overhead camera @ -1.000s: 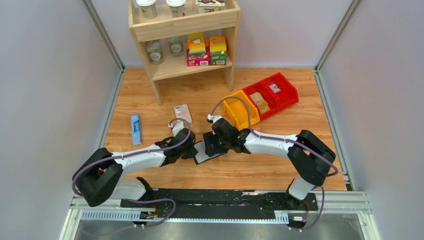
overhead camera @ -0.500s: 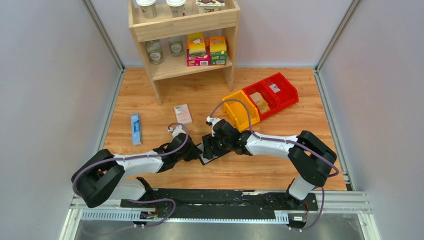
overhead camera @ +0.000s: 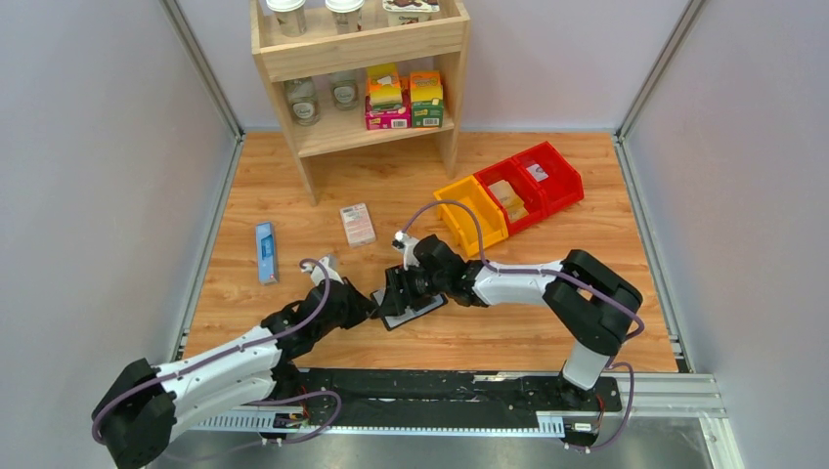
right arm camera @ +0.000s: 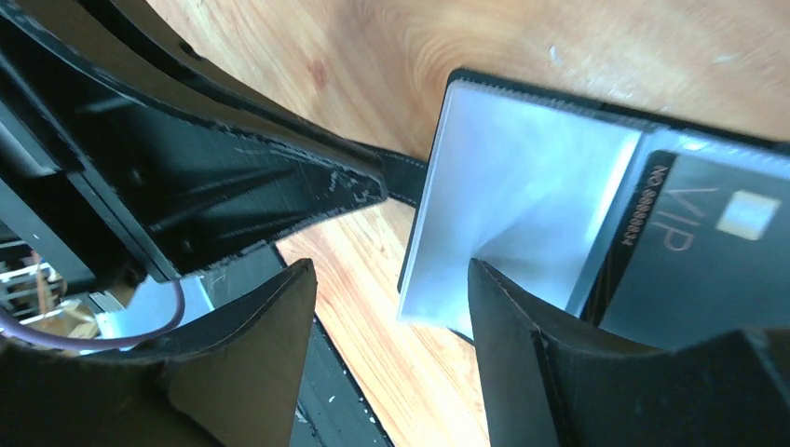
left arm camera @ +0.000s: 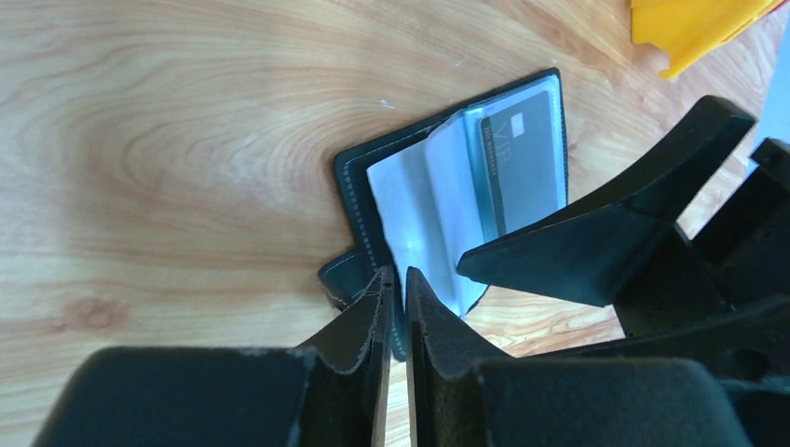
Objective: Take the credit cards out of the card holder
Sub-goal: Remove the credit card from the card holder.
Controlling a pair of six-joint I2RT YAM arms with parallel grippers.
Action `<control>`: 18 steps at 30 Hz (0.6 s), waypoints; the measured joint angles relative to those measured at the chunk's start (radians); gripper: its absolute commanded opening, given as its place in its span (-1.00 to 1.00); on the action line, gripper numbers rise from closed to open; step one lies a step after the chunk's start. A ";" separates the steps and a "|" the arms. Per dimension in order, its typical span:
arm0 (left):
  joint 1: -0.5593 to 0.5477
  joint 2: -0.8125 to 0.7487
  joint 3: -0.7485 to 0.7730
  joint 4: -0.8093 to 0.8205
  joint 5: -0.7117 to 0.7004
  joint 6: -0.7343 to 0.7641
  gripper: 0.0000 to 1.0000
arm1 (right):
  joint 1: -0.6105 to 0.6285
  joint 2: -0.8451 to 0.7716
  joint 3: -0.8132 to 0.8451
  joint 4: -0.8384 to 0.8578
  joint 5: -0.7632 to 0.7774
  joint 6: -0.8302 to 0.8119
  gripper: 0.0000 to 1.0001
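Handling calls for care: the thin dark grey credit card (left arm camera: 526, 154), likely stiff and slippery, sits sleeved in the open black bifold card holder (left arm camera: 410, 200) beyond the left hand (left arm camera: 396, 279), nearly pressed together, grip unclear; the right hand (right arm camera: 389, 279) spreads over it. Pinch its edge.

A light wooden shelf unit (overhead camera: 357, 49) stood at the far edge of the wood-grain tabletop (overhead camera: 606, 220), against the pale grey back wall (overhead camera: 547, 59). Plain grey panels (overhead camera: 88, 195) closed in the left and right sides, edged by aluminium rails (overhead camera: 203, 68). Soft, even light fell throughout.
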 measured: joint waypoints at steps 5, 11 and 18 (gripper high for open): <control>0.000 -0.118 -0.027 -0.094 -0.018 -0.001 -0.64 | 0.001 0.039 -0.027 0.047 -0.054 0.055 0.21; 0.000 -0.209 -0.015 -0.164 -0.021 0.010 -0.63 | 0.003 0.090 -0.024 0.072 -0.055 0.114 -0.15; 0.000 -0.146 0.065 -0.160 -0.021 0.027 -0.63 | 0.004 0.095 -0.026 0.048 -0.012 0.128 -0.62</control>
